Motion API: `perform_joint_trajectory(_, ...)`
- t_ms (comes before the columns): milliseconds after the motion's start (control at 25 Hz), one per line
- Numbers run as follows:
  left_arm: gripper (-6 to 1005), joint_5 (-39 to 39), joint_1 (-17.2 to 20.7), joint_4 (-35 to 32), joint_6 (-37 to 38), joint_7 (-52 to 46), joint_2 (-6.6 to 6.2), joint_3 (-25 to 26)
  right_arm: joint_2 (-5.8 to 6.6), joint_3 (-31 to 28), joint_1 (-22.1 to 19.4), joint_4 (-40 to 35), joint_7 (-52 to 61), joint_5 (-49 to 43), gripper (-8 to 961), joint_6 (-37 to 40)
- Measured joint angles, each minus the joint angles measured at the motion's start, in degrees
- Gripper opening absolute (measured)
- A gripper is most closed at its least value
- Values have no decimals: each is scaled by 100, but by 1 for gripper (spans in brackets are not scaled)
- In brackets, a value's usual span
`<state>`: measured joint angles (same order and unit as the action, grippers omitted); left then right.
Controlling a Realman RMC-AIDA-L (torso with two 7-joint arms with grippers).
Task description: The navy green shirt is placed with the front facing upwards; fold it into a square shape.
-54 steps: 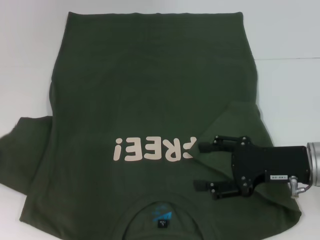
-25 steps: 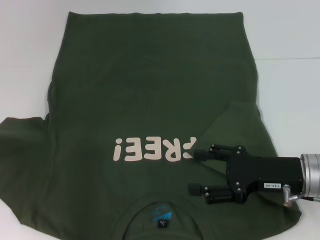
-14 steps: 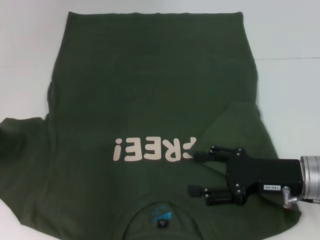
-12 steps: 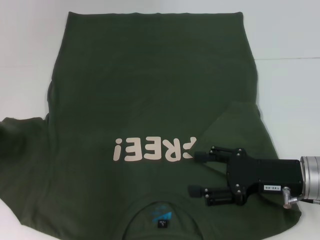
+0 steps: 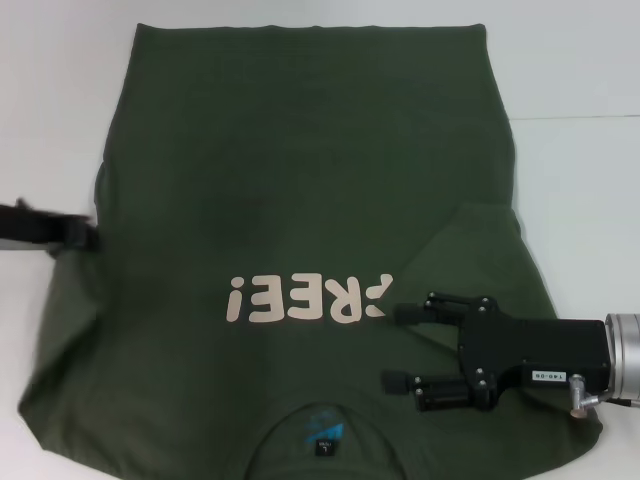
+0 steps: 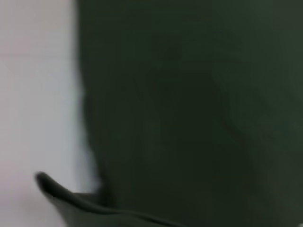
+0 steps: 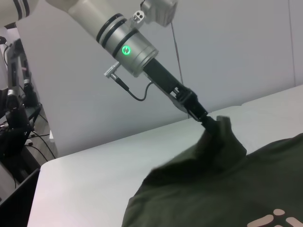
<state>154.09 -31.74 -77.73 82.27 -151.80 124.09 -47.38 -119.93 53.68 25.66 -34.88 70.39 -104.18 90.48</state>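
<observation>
Nearest me, right gripper (image 5: 397, 347) hovers over the navy green shirt (image 5: 300, 190) beside the collar, jaws spread, gripping nothing, right sleeve already folded inward. Farther left, left gripper (image 7: 207, 121) pinches the left sleeve, lifted off the table (image 5: 580, 170). Judged step: left sleeve fold. Next: carry it inward, lay it flat.

Cloth: dark olive-green cotton shirt (image 6: 189, 113) fills the frame's right and centre.
Surface: pale white table (image 6: 38, 94) at left.
</observation>
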Motion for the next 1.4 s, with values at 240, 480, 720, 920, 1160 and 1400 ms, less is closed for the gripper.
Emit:
perform_joint_trajectory(240, 21, -891, -190, 629, -197, 14, -1, -214, 15, -18, -73, -25, -57, -5, 896, -5)
perform_joint_trajectory(480, 22, -1161, -476, 1432, -689, 151, -10, -226, 31, -34, -119, -22, -188, -13, 896, -5)
perform_joint_trajectory(720, 23, -1228, -552, 1808, -925, 299, -23, -221, 31, -34, -123, -18, -202, -14, 896, -6)
perform_joint_trajectory(920, 24, -1279, -545, 1990, -1060, 304, -34, -98, 31, -34, -123, -20, -203, -10, 897, -19)
perform_joint_trajectory(1160, 199, -1391, -499, 2038, -1091, 378, -37, 144, 32, -33, -120, -75, -188, 11, 897, 4)
perform_joint_trajectory(1400, 316, -1766, -351, 1925, -704, 1556, -72, 436, 31, 7, -148, -896, 447, -384, 897, 125)
